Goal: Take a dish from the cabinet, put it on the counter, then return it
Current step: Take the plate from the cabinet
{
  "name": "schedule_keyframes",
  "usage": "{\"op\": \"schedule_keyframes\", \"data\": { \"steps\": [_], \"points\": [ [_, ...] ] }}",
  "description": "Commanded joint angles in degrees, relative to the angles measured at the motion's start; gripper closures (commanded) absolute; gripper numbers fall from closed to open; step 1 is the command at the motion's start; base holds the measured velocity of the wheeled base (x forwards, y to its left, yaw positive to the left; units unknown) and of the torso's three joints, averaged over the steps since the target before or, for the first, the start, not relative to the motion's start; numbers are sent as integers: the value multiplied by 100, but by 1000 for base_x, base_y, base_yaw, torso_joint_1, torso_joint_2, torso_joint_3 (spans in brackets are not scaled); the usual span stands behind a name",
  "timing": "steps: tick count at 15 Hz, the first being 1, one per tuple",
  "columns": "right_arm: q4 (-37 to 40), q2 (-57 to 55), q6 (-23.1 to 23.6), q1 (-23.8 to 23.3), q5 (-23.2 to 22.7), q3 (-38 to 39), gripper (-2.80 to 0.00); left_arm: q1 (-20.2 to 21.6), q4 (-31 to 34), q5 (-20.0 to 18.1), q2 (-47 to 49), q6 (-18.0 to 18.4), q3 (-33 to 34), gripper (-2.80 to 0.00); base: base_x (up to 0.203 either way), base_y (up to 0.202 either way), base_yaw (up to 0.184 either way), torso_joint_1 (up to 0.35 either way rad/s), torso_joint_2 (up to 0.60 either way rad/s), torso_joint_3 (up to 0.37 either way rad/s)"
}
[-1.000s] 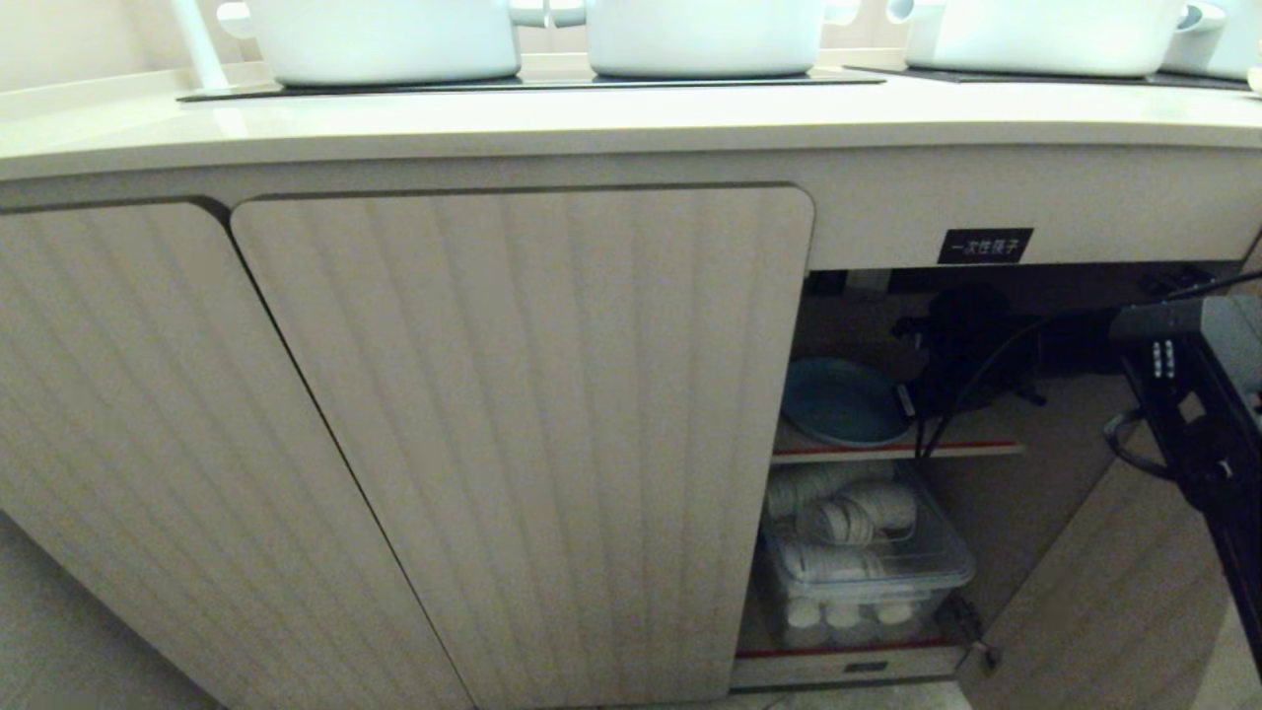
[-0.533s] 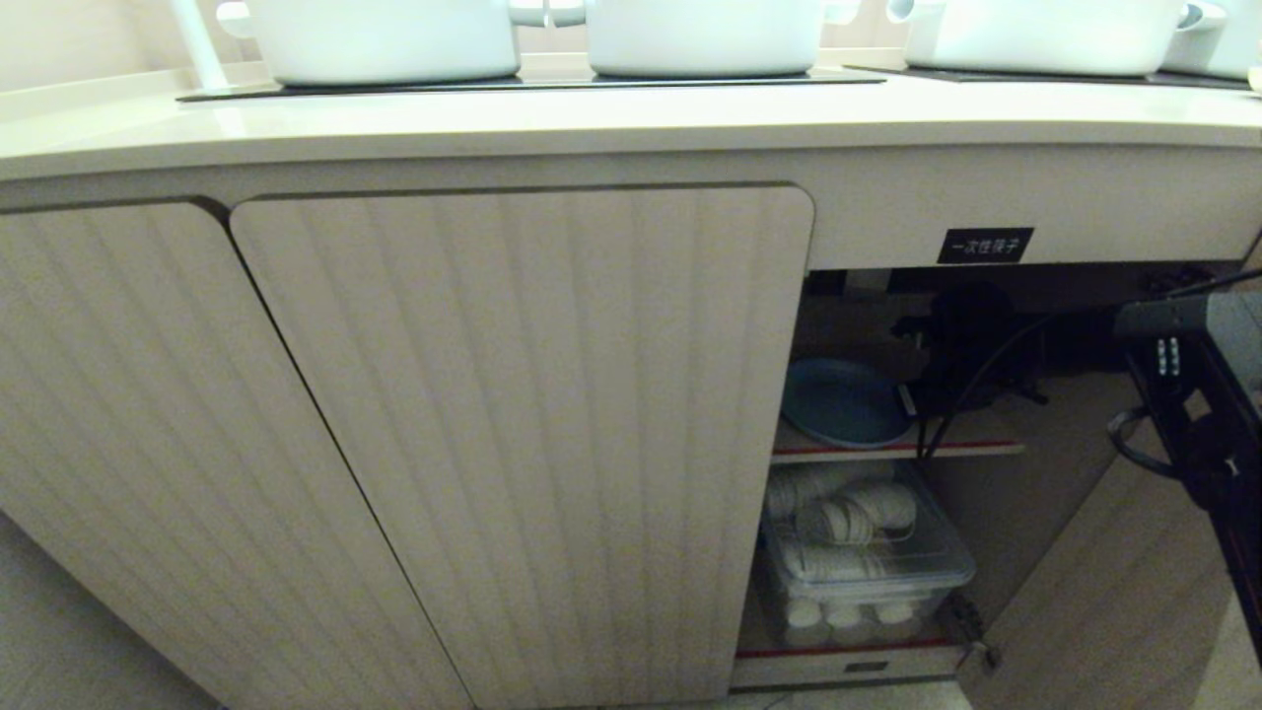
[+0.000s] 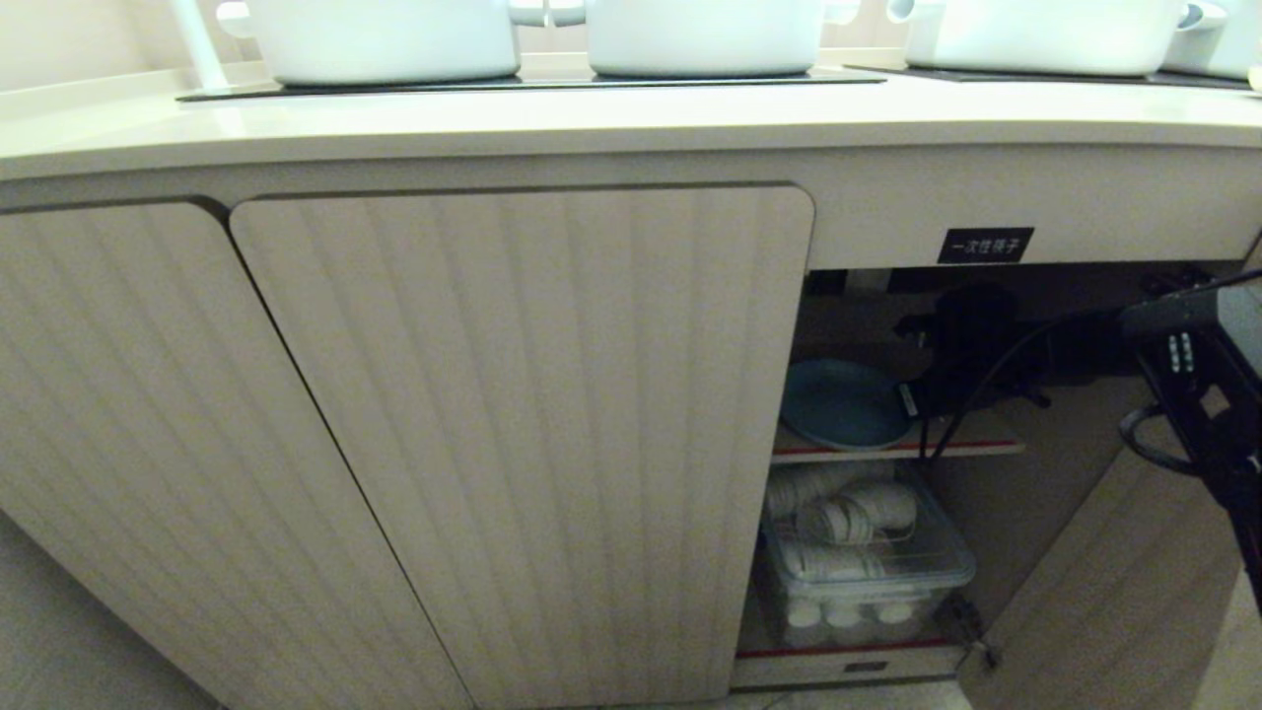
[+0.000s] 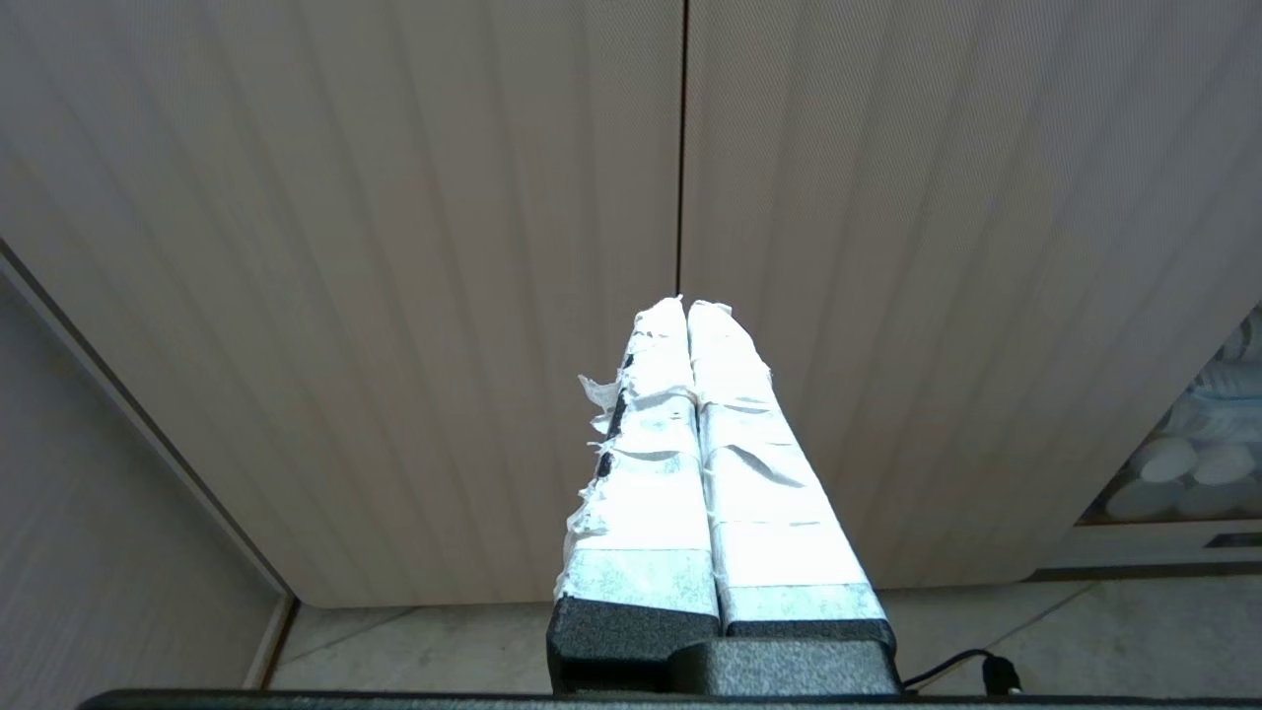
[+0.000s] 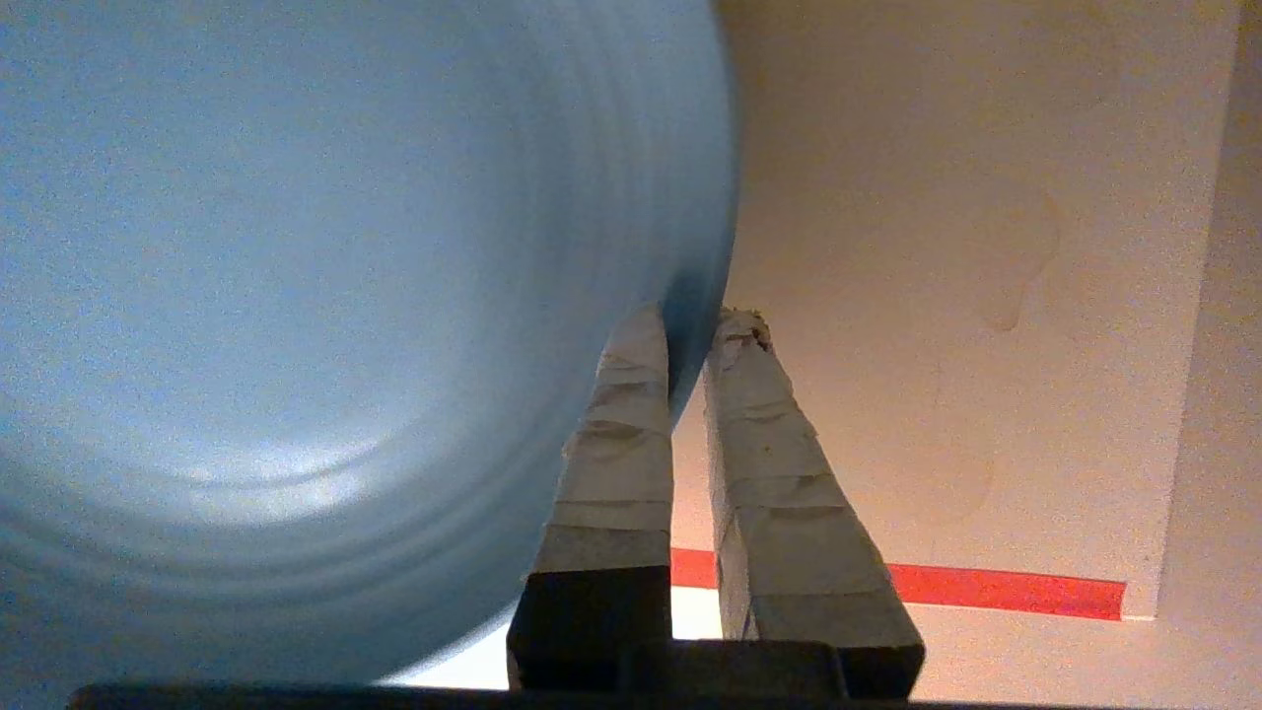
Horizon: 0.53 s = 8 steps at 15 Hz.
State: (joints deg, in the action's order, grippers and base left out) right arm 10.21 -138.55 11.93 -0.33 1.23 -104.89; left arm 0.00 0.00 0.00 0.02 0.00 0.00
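The light-blue dish [image 3: 846,402] lies flat on the upper inner shelf [image 3: 971,446] of the open cabinet [image 3: 996,414], at the left of the opening, and the right tool [image 5: 688,325] has come in from the dish's right side and pinches its rim: one taped finger [image 5: 621,434] rests over the plate's face, the other sits just outside the edge, and the gap between them is narrow, so the tool reads as clamped on the dish. Being round, the plate has no long axis; what matters for the coming move is that it must slide outward, toward the robot, and then rise to the counter [image 3: 592,118] above. The left tool [image 4: 682,308], fingers pressed together and empty, hangs before the closed ribbed doors [image 3: 532,434], well apart from the dish. On the lower shelf a clear lidded bin [image 3: 868,564] holds stacked white bowls or cups; white pots [image 3: 385,39] stand on the counter.
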Motion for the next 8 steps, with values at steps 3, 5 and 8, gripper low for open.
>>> {"op": "schedule_keyframes", "data": {
  "steps": [3,5,8],
  "points": [
    [-220,164,2,7,-9,268,0,0,0,0,-2,0,0,0,0,0,0,0,0,0],
    [-357,229,2,7,-9,449,0,0,0,0,-2,0,0,0,0,0,0,0,0,0],
    [-654,333,7,7,0,782,0,0,0,0,-2,0,0,0,0,0,0,0,0,0]
  ]
}}
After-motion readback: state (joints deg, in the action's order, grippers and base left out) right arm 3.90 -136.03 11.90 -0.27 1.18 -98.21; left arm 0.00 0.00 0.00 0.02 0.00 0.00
